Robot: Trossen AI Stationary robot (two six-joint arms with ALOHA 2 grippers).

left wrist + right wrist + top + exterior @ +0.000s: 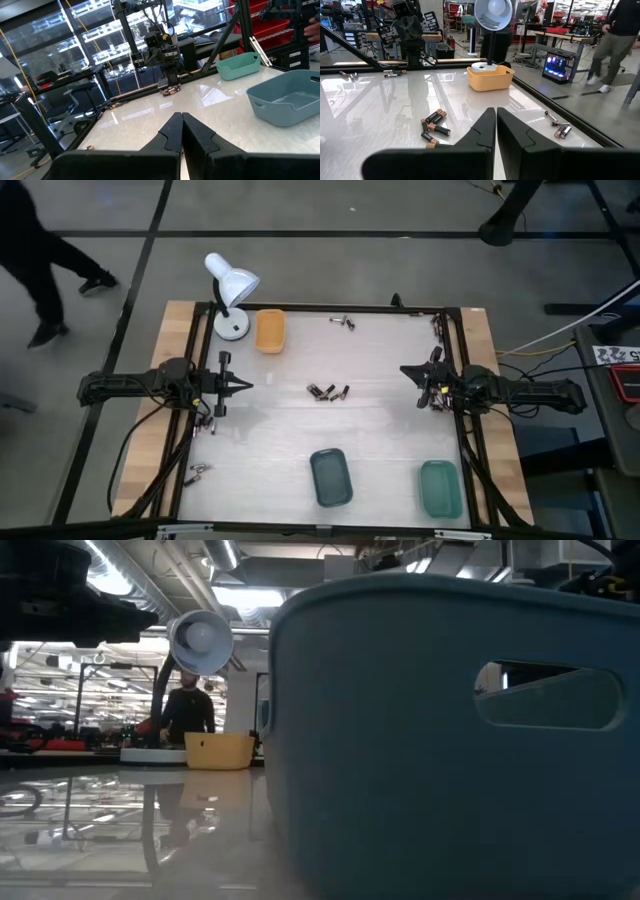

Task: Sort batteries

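Both hands, left (243, 386) and right (407, 370), sit closed, facing inward.

Tabletop (380, 430): smooth, glossy white surface that mirrors lamp and frame; bare wood shows at its side edges. Trays, orange (270, 330), teal (331, 477) and green (440, 488): matt moulded plastic. Batteries (433, 125) at centre: dark casing with coppery metal ends. Lamp (231, 285), upper left: glossy white shade. Fingers (482, 131): matt black plastic.
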